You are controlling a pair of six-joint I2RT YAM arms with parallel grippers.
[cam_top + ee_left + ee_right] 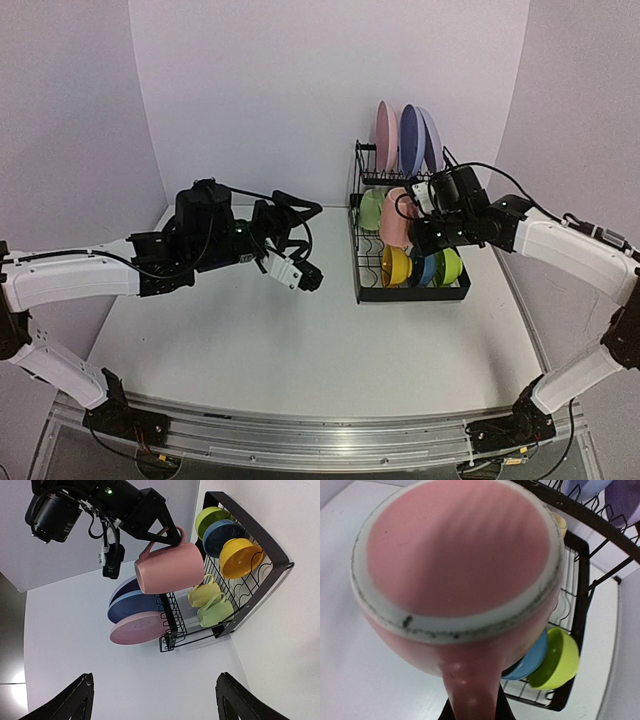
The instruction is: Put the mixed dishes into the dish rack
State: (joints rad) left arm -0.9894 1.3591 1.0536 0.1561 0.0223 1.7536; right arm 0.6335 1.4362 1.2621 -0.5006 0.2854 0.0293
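Observation:
The black wire dish rack (410,296) stands at the back right. Pink (385,135), blue (410,138) and lilac (430,138) plates stand upright in its upper shelf. In the lower tray lean a yellow bowl (396,266), a blue bowl (425,268) and a green bowl (448,266), with a pale green mug (371,210) behind them. My right gripper (410,205) is shut on the handle (470,695) of the pink mug (170,570), which hangs upside down over the tray by the yellow mug (202,595). My left gripper (160,700) is open and empty, left of the rack.
White walls close in behind and beside the rack (260,535). The left arm's wrist (283,268) hovers over the white tabletop (300,350) mid-left, pointing at the rack. The right arm (560,245) reaches in from the right edge.

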